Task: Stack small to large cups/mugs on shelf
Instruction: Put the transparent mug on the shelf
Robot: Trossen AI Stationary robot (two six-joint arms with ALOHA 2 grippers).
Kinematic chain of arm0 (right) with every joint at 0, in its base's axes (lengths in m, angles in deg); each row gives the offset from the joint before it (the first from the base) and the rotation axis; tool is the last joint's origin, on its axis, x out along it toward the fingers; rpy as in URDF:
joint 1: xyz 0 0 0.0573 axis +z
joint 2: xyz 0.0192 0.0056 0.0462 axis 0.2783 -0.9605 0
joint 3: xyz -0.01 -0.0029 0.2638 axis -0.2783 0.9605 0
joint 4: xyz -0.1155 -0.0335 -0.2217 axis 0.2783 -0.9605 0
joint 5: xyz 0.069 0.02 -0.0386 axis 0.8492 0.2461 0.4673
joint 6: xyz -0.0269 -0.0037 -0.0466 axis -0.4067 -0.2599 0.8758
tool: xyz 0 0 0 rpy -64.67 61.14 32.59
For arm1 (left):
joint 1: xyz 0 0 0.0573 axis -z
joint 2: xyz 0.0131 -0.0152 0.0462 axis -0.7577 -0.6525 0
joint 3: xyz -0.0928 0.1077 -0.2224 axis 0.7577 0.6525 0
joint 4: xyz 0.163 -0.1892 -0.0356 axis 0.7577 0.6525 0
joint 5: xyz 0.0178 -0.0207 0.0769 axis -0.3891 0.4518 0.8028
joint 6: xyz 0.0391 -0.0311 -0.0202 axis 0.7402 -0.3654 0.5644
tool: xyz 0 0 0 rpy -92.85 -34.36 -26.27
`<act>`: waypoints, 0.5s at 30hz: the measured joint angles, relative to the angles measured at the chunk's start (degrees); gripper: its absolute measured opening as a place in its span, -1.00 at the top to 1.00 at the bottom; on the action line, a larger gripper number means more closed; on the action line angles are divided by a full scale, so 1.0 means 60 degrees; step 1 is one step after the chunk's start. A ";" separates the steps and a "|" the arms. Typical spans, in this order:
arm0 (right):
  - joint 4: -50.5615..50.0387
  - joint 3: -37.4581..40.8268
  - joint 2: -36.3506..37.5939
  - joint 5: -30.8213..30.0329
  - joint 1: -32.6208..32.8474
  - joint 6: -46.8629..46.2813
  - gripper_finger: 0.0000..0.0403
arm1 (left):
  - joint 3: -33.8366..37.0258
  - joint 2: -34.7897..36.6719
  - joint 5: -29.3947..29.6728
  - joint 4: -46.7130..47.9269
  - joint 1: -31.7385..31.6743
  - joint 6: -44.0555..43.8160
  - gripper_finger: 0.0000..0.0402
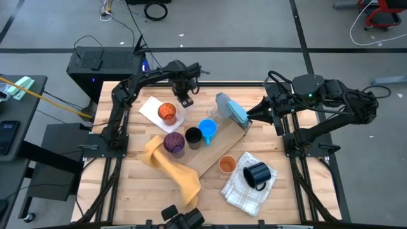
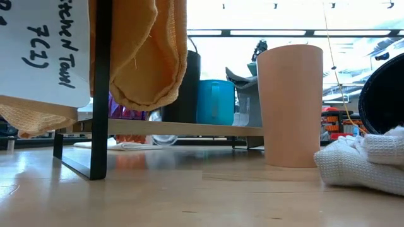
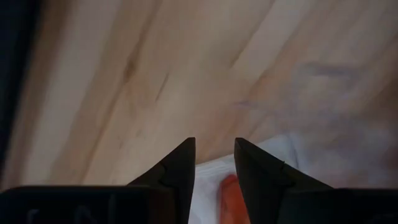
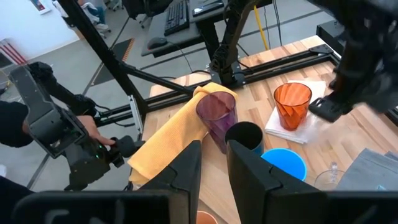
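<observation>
Item: red-tinted cup (image 1: 167,113), standing upright and empty on a white napkin (image 1: 152,108), upper left of centre in the high view.

The left gripper (image 1: 186,100) is hovering just up and to the right of this cup, the nearer arm by far. Its jaws are standing narrowly parted, holding nothing; the left wrist view shows the cup's orange rim (image 3: 229,196) lying just behind the fingertips, its long axis vertical.

The right gripper (image 1: 249,116) is waiting at centre right beside the blue-grey cloth (image 1: 235,111), jaws slightly apart and empty.

On the shelf (image 1: 219,151): purple cup (image 1: 174,144), black cup (image 1: 193,137) and bright blue mug (image 1: 208,130) are sitting in a row, each empty and unstacked.

On the surface: orange cup (image 1: 227,165), empty; navy mug (image 1: 257,175) lying on a checked towel (image 1: 245,191).
</observation>
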 joint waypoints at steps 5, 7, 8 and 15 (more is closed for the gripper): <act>-0.0003 0.0000 -0.0003 0.0000 0.0000 -0.0004 0.58 | 0.0111 0.0087 0.0005 -0.0092 0.0003 0.0062 0.45; 0.0000 0.0000 0.0000 0.0000 0.0000 -0.0003 0.58 | 0.0125 0.0023 0.0001 -0.0197 0.0006 0.0080 0.49; 0.0000 0.0000 -0.0003 0.0000 0.0000 -0.0001 0.58 | 0.0125 0.0014 0.0001 -0.0258 0.0010 0.0077 0.52; -0.0004 0.0000 -0.0004 0.0000 0.0000 -0.0004 0.58 | 0.0111 0.0043 -0.0006 -0.0285 0.0006 0.0084 0.69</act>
